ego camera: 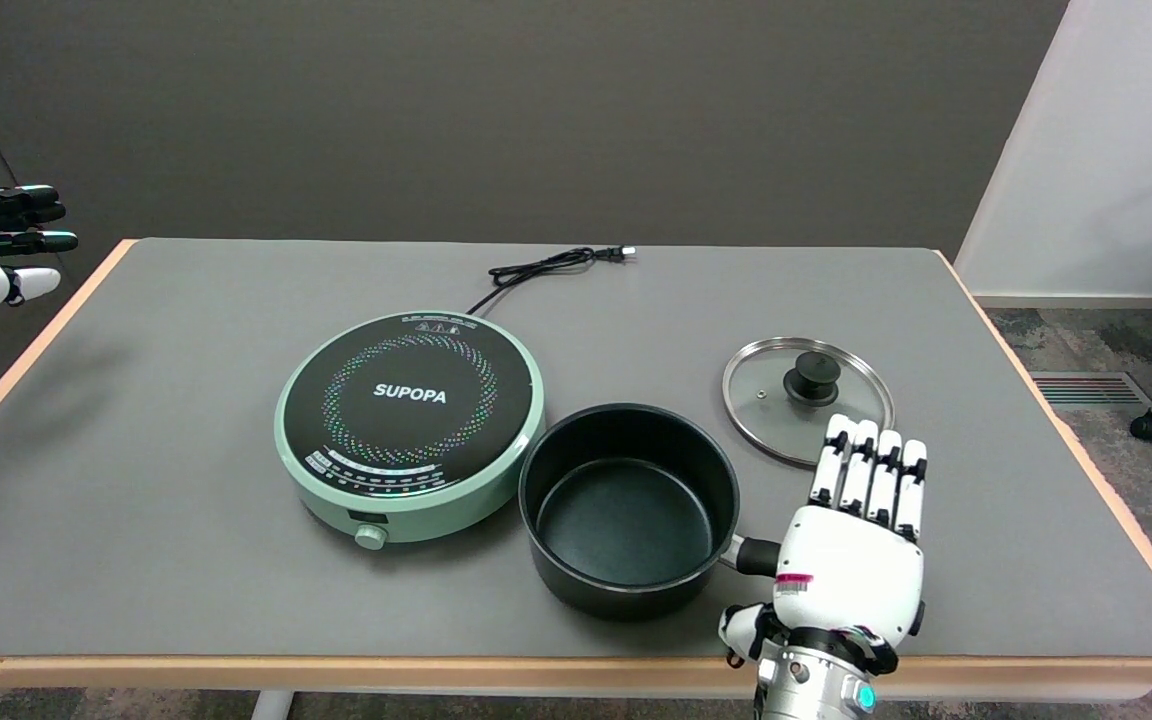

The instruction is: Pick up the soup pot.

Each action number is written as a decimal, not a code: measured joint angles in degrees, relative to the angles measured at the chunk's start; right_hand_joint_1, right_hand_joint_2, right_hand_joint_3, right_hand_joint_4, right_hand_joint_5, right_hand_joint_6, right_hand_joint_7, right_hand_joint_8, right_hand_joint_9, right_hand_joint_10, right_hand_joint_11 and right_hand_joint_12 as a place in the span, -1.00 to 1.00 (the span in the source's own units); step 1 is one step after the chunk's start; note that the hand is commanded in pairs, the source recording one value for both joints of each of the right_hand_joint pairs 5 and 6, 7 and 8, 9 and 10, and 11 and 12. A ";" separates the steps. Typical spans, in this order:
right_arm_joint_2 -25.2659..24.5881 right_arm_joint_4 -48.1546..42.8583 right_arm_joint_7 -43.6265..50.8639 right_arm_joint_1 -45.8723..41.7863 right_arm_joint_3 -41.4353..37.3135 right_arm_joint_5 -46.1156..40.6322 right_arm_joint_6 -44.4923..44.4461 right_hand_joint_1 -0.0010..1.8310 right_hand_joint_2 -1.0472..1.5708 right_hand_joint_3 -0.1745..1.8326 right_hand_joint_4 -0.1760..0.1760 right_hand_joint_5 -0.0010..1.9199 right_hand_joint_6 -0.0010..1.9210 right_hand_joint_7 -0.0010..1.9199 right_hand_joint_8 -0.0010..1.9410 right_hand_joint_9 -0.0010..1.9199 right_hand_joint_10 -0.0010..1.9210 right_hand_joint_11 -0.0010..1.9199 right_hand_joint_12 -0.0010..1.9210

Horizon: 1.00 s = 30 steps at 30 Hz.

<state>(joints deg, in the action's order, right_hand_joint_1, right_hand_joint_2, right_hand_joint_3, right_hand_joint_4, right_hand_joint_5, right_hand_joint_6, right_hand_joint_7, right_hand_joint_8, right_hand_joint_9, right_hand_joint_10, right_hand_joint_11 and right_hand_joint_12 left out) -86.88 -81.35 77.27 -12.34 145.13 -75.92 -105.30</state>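
Right hand [851, 545] open, fingers straight, holding nothing, poised over handle [756, 556] at pot's [628, 505] 4 o'clock, presumably to grasp.

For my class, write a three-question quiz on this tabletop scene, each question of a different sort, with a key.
1. True or false: the glass lid sits on the soup pot.
2. Which lies left of the pot in the picture: A) induction cooker B) lid C) robot hand?
3. Fill in: the robot hand is over the pot's ____.

Key: 1 false, the lid lies on the table beside it; 2 A; 3 handle.
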 measured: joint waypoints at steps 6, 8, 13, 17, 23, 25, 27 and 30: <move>-0.35 0.47 0.03 -0.24 0.02 -0.01 0.00 0.20 -0.20 -0.13 -0.10 -0.97 -0.97 -0.97 -0.97 -0.97 -0.97 -0.97 -0.97; -0.44 0.58 0.03 -0.34 -0.02 -0.01 -0.02 0.20 -0.19 -0.13 -0.11 -0.96 -0.96 -0.96 -0.96 -0.96 -0.96 -0.96 -0.96; -0.62 0.82 0.04 -0.52 -0.11 -0.01 -0.08 0.20 -0.15 -0.18 -0.08 -0.96 -0.96 -0.96 -0.96 -0.96 -0.96 -0.96 -0.96; -0.68 0.93 0.05 -0.62 -0.15 -0.01 -0.13 0.20 -0.13 -0.20 -0.07 -0.96 -0.96 -0.96 -0.96 -0.96 -0.96 -0.96 -0.96; -0.70 1.01 0.09 -0.77 -0.22 0.24 -0.14 0.18 -0.31 0.49 1.00 -0.72 -0.72 -0.72 -0.72 -0.72 -0.72 -0.72 -0.72; -0.71 1.02 0.10 -0.82 -0.23 0.49 -0.15 0.16 -0.29 0.49 1.00 -0.55 -0.55 -0.55 -0.56 -0.55 -0.55 -0.55 -0.55; -0.71 1.02 0.10 -0.90 -0.25 0.82 -0.16 0.17 -0.25 0.48 0.99 -0.37 -0.37 -0.37 -0.38 -0.37 -0.37 -0.37 -0.37; -0.69 0.97 0.11 -0.97 -0.27 1.30 -0.17 0.18 -0.21 0.45 1.00 -0.30 -0.30 -0.30 -0.31 -0.30 -0.30 -0.30 -0.30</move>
<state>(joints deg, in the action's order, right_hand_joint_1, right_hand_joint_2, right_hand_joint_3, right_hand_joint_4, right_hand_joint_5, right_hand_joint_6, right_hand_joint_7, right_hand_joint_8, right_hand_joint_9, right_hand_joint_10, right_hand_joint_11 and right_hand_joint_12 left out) -87.57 -80.39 77.38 -13.31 144.86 -74.62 -105.48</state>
